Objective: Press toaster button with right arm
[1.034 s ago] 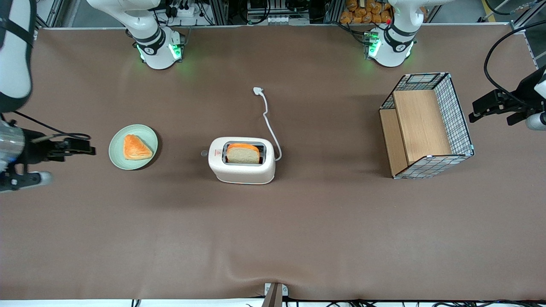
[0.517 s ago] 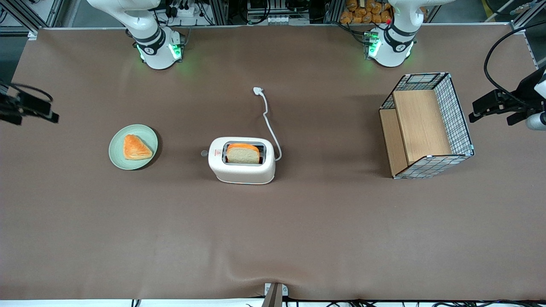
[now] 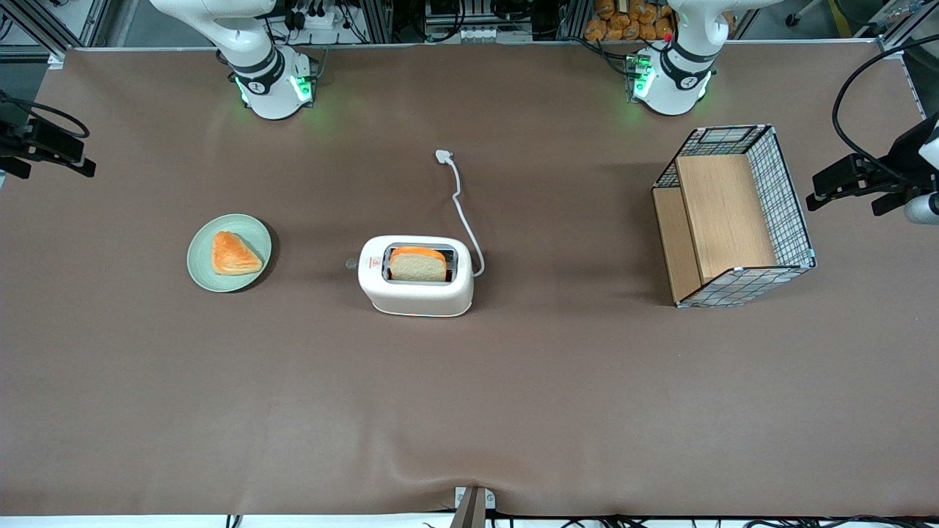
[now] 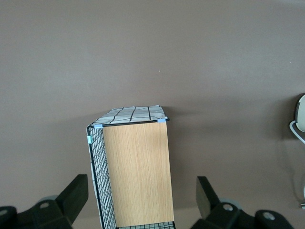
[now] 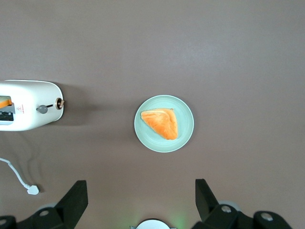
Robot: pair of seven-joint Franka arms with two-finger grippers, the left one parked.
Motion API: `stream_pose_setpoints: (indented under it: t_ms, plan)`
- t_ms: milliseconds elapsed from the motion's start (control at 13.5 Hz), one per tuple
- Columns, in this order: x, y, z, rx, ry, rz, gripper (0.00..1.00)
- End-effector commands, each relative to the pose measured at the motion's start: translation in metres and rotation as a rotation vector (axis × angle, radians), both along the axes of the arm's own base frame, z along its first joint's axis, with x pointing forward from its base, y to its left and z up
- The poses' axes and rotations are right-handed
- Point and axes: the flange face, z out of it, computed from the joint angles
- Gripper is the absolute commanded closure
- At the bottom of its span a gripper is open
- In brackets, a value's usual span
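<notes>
My gripper (image 5: 141, 202) hangs with fingers spread wide, holding nothing, at the working arm's end of the brown table (image 3: 469, 411), well apart from the toaster (image 3: 416, 276). The toaster button (image 5: 43, 109) projects toward the green plate (image 3: 202, 271).

Even overhead light, sharp focus, soft shadow beside the toaster (image 3: 416, 276).

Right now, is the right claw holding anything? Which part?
Nothing held. The right claw is open and empty, up above the table at the working arm's end, over the green plate, well clear of the toaster and the toaster button.
</notes>
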Motion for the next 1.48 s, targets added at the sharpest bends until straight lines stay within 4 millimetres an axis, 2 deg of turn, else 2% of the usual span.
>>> stream_pose_setpoints:
  t_ms: [0,296,1404]
  plan:
    - [-0.0038,0.0083,0.0036,-0.032,-0.018,0.002,0.00]
    - [-0.0037,0.0149,0.0071,-0.052,-0.025,0.014,0.00]
    - [-0.0001,0.0117,0.0074,-0.059,-0.026,0.021,0.00]
